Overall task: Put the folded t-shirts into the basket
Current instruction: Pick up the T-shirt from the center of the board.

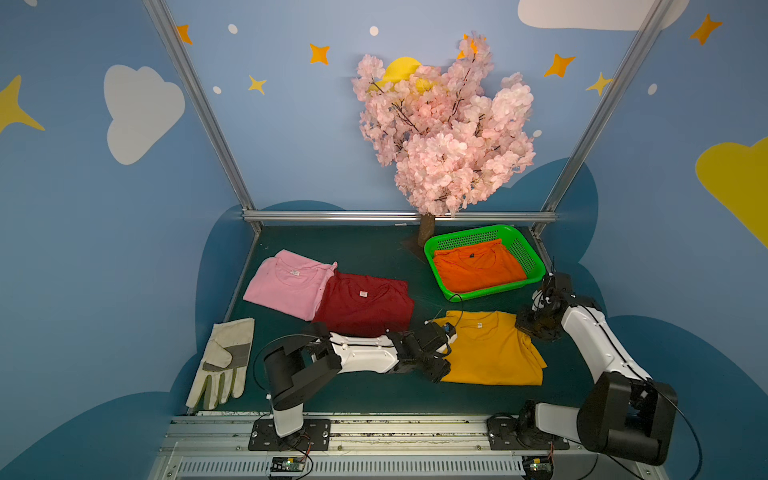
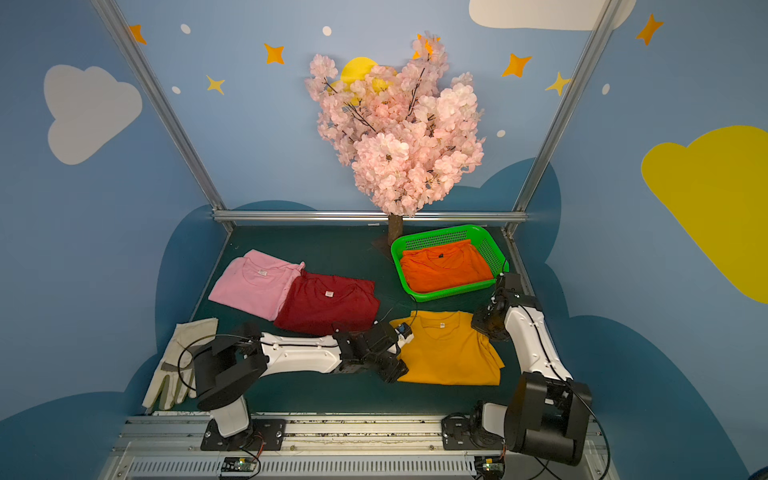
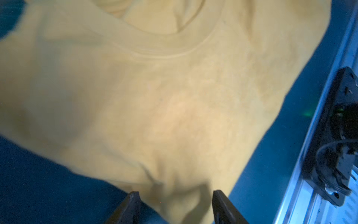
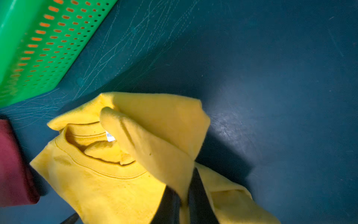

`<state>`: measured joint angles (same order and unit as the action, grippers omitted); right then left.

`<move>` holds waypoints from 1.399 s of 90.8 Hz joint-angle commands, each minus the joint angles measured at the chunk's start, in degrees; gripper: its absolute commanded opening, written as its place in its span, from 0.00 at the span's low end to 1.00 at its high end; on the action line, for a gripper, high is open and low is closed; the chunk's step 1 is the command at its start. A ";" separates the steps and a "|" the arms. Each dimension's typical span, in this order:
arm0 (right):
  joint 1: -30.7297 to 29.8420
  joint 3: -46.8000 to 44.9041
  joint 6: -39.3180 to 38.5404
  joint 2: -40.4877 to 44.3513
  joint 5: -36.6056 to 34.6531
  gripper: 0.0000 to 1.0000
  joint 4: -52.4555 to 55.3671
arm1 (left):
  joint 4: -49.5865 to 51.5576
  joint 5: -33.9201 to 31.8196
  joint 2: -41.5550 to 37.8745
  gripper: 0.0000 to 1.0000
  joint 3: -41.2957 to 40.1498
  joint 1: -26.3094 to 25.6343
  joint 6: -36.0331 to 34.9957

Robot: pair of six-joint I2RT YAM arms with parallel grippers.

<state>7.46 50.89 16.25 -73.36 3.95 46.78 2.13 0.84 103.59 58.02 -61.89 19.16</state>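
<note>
Top views: basket [image 1: 494, 291] holds orange t-shirt [image 1: 478, 268]; right tool [image 4: 183, 180] pinches yellow t-shirt [image 1: 494, 353], left tool [image 3: 175, 192] spread.

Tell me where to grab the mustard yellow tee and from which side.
Pinch the mustard yellow t-shirt at its two side edges, one gripper low from each side. It lies mostly flat in folded layers, so edge pinches likely keep the fold. The right gripper is shut on one edge; the left gripper stands open around the opposite one.
</note>
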 commanded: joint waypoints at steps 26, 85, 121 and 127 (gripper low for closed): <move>-0.72 1.20 0.28 -1.69 0.16 0.00 -0.19 | 5.71 -5.90 13.35 0.74 16.66 8.63 -2.39; -2.07 -1.24 1.20 -0.23 0.18 0.00 -2.66 | 1.29 -2.90 22.76 0.24 18.91 4.06 0.81; -2.51 -0.03 -2.12 8.32 -3.95 0.00 -3.46 | -13.23 1.97 1.92 0.02 4.89 4.94 4.22; -2.54 0.52 -2.94 11.39 -4.57 0.00 -3.29 | -15.11 2.58 -1.72 0.02 3.13 4.77 5.31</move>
<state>4.99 50.09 15.20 -67.31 2.04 44.60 -6.55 0.80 107.98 63.02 -56.73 22.04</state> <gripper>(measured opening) 0.091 0.062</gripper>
